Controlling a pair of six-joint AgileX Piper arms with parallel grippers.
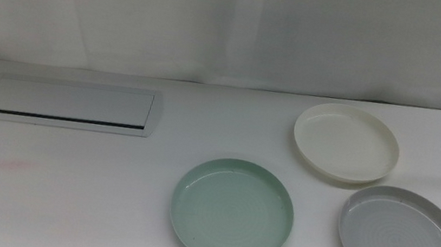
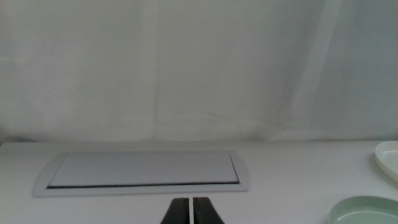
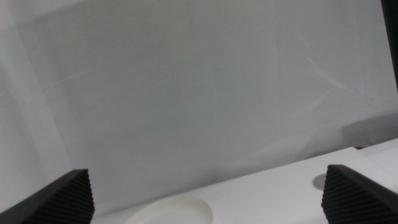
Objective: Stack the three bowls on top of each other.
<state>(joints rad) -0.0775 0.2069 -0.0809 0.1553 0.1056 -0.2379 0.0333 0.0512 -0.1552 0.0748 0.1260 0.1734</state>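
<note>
White worktop [image 1: 106,185] carries the mint green [image 1: 232,212], grey [image 1: 404,243] and cream white [image 1: 346,141] shallow round bowls separately toward its right edge; left claw [image 2: 192,211] narrow, right claw [image 3: 205,193] wide, low rims risk slipping.

I found no text, label, brand, number or sign that I could read in any of my three views. The mint green bowl [image 1: 232,213], the grey bowl [image 1: 404,244] and the cream white bowl [image 1: 346,141] bore no markings, and the white panel [image 1: 67,104] set into the table [image 1: 69,197] was blank too.
</note>
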